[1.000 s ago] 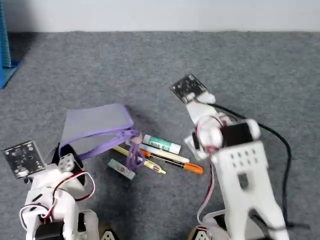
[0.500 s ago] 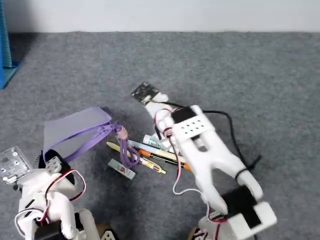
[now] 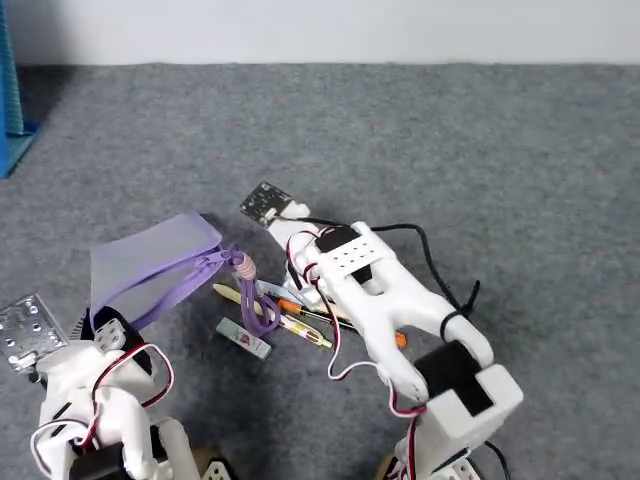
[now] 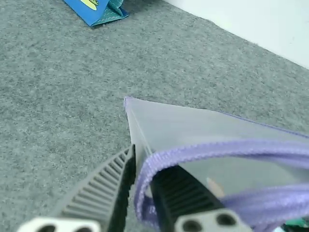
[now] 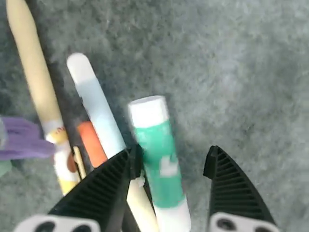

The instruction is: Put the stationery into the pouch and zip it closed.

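**Right arm lines up on the glue stick while the left props the pouch**

The left gripper [image 4: 145, 164] has its fingers clenched on the zip edge of the purple pouch [image 4: 207, 130]. It pinches one end of the mouth, probably so that the opening stays lifted off the grey bench [image 3: 500, 150] and faces the pile of stationery. The pouch lies at the near left of the bench, with its zip pull and cord trailing toward the pens.

The right gripper [image 5: 170, 153] is down over the pile with its fingers released and set either side of the green-and-white glue stick [image 5: 157, 145], not yet touching it. That spread suits a pinch across the stick's width. Just beside the stick lie a white-and-blue pen [image 5: 94, 106], an orange pen [image 5: 91, 145] and a yellow pen [image 5: 34, 72]. A small eraser [image 3: 243, 338] sits a little apart from them. Nothing is in the pouch yet.

A second ago the right arm stood off to the right of the pile, leaving the glue stick in plain view. It has since swung in over the pile and lowered. The left arm and the pouch have shifted slightly leftward.
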Robot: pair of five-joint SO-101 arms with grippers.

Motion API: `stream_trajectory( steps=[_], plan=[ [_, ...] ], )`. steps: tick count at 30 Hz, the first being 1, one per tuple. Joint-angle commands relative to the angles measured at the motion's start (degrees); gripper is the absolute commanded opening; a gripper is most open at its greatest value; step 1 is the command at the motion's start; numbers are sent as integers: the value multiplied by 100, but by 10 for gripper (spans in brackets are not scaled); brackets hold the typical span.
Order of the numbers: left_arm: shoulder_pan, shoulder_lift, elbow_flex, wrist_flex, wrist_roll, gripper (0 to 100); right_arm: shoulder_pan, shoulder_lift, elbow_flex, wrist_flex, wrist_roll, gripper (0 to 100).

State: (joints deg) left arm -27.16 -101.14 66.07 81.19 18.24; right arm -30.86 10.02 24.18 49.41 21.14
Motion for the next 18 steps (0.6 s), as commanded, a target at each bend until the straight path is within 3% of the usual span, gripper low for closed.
stream_trajectory(
  steps=[1, 5, 10, 15, 18],
  plan=[
    [-18, 9, -338, 9, -123, 11, -13, 119, -70, -145, -9, 124],
    [-18, 9, -338, 0, -123, 11, 22, 321, -70, -215, 0, 9],
    [9, 9, -365, 0, -123, 11, 145, 57, -70, 505, -9, 8],
    [545, 0, -435, -35, -97, 11, 338, -954, -53, 1631, -62, 8],
    [756, 0, -708, -9, -97, 11, 435, -1701, -35, 2273, -536, 8]
  ],
)
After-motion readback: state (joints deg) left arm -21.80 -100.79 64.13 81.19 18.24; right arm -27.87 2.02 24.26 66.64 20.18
